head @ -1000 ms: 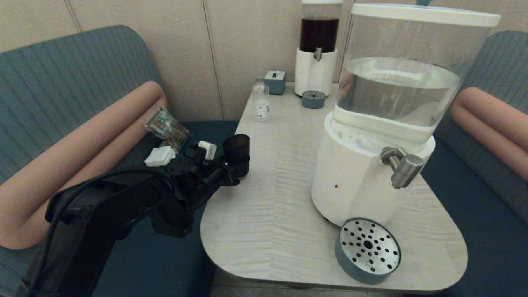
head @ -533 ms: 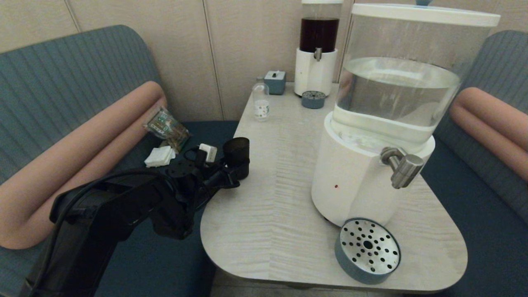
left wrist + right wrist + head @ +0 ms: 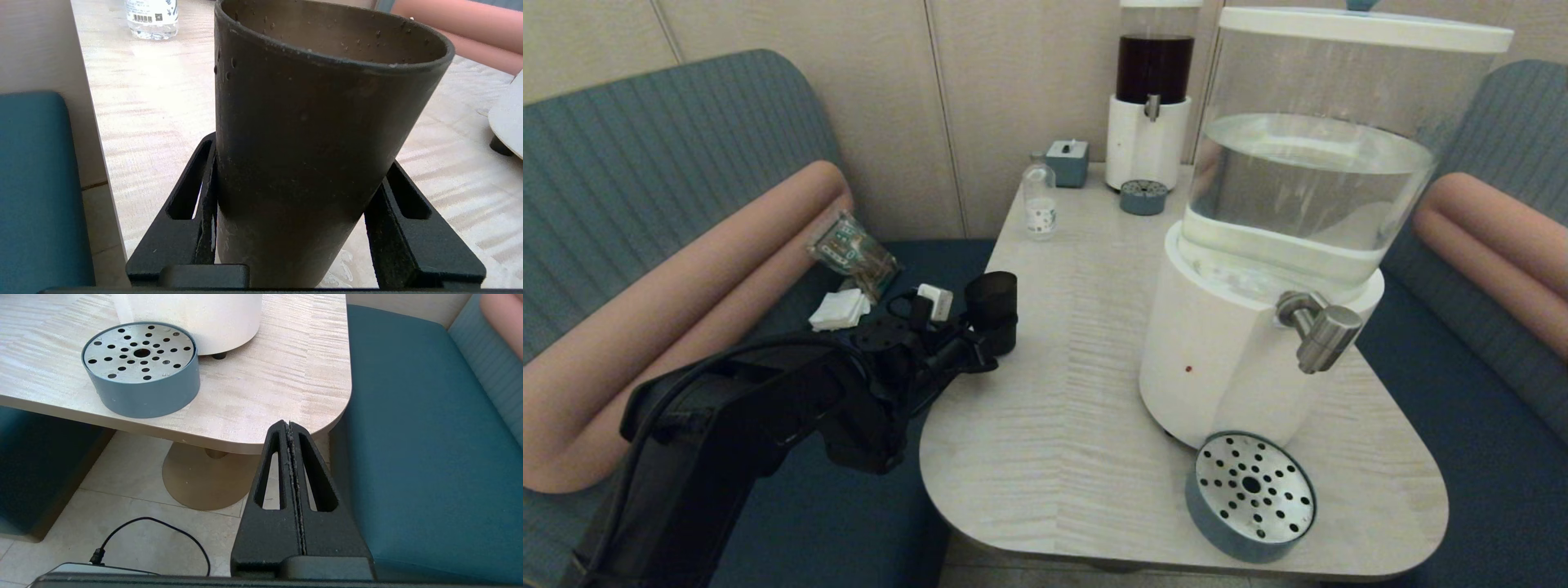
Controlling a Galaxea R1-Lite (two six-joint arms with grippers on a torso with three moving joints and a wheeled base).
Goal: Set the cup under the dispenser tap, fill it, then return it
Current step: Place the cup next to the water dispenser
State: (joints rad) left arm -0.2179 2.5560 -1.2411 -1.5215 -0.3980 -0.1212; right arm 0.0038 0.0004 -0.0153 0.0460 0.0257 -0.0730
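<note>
- Cup (image 3: 318, 155) stands upright at the bench's (image 3: 1054, 408) left edge, pinched by the left pincer (image 3: 988, 343); apparently touching the top.
- Right pincer (image 3: 291, 457) hangs parked, fingers pressed together, below the bench corner.

Smoky dark brown cup (image 3: 318, 134), pale wood-grain table (image 3: 1054, 392), white dispenser base (image 3: 1217, 367) under a clear tank (image 3: 1307, 163), brushed-steel tap (image 3: 1321, 327), grey-blue drip tray (image 3: 1250, 498) with a perforated silver top, ribbed teal seat (image 3: 645, 163), salmon-pink bolster (image 3: 670, 302).
</note>
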